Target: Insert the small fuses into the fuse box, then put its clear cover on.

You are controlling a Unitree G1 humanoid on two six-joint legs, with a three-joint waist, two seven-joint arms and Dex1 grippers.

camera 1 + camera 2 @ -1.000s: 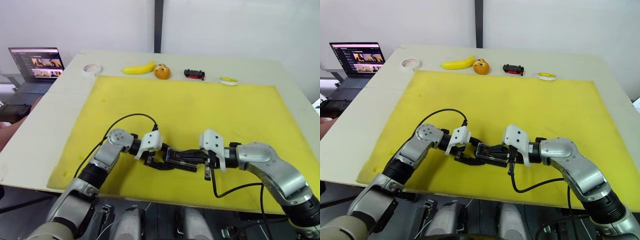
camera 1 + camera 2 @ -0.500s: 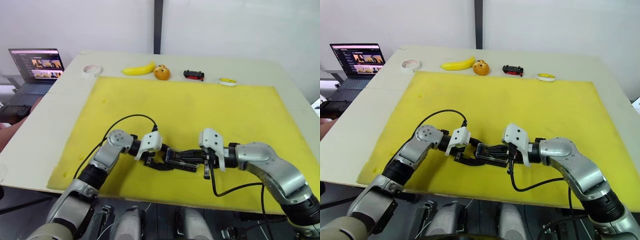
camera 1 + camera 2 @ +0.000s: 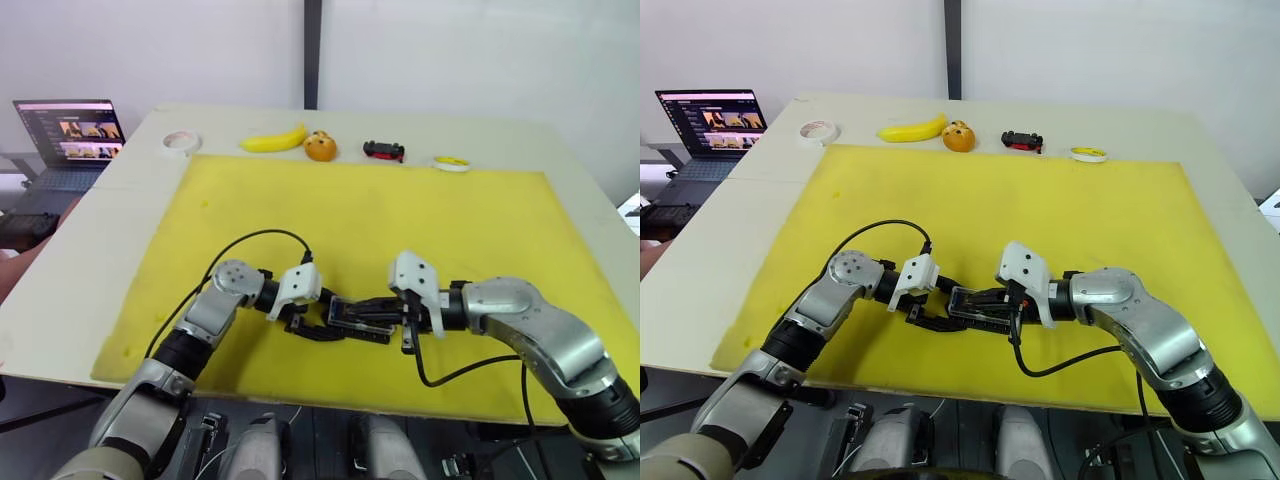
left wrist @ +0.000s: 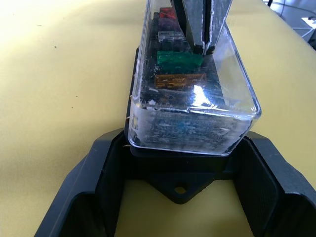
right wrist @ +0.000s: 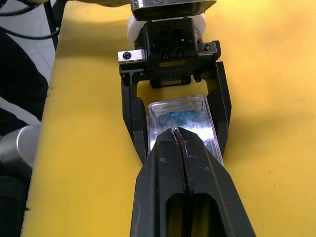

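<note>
The fuse box (image 3: 355,322) lay on the yellow mat (image 3: 380,220) near the front edge of the tabletop (image 3: 110,220), with the clear cover (image 4: 190,89) already sitting over it. Through the cover the small fuses (image 4: 177,66) showed seated in their slots: amber, green, a clear grey one and red further along. The left claw (image 3: 305,325) was spread wide, its two fingers (image 4: 106,182) bracketing the near end of the box on either side, seemingly in contact with its base. The right claw (image 5: 178,143) was clenched, fingers pressed together with nothing between them, its tips resting on top of the cover about midway along.

Against the frames from a second before, the box and left claw sat in much the same spot on the mat, while the right claw had slid a little toward the left one, so its white wrist housing stood closer over the box.

Along the far edge of the tabletop were a roll of tape (image 3: 181,141), a banana (image 3: 273,140), an orange toy (image 3: 320,148), a small black-and-red car (image 3: 384,151) and a yellow-and-white ring (image 3: 452,163). A laptop (image 3: 65,135) stood open off the left side
</note>
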